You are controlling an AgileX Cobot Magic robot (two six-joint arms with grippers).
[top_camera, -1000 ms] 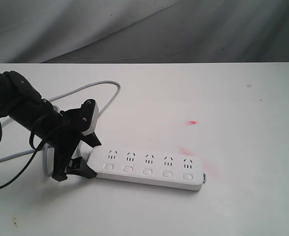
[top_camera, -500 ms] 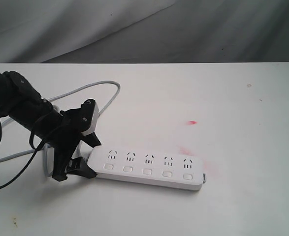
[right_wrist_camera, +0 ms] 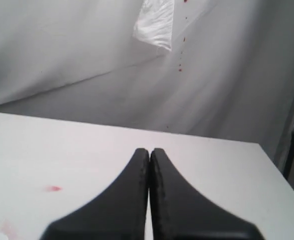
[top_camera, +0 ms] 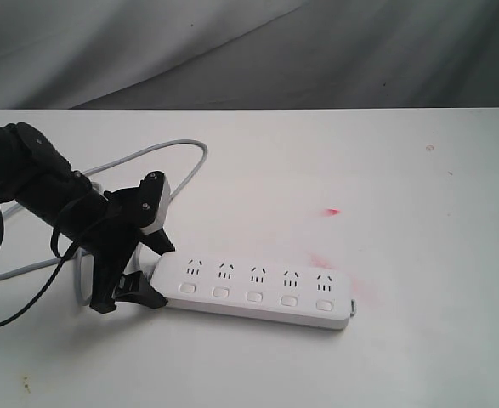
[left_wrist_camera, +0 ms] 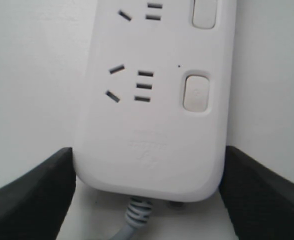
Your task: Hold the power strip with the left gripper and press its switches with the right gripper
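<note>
At 9 o'clock of the strip (top_camera: 258, 289), your left gripper (top_camera: 151, 276) clamps its cord end, fingers (left_wrist_camera: 36, 195) touching both sides. Switches (top_camera: 254, 297) line its 6 o'clock edge. Your right gripper (right_wrist_camera: 149, 152) is clenched over the table (top_camera: 419, 212), holding nothing.

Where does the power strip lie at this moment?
In the exterior view the power strip lies flat on the white table, low and near the middle, its cord end held by the left gripper.
</note>
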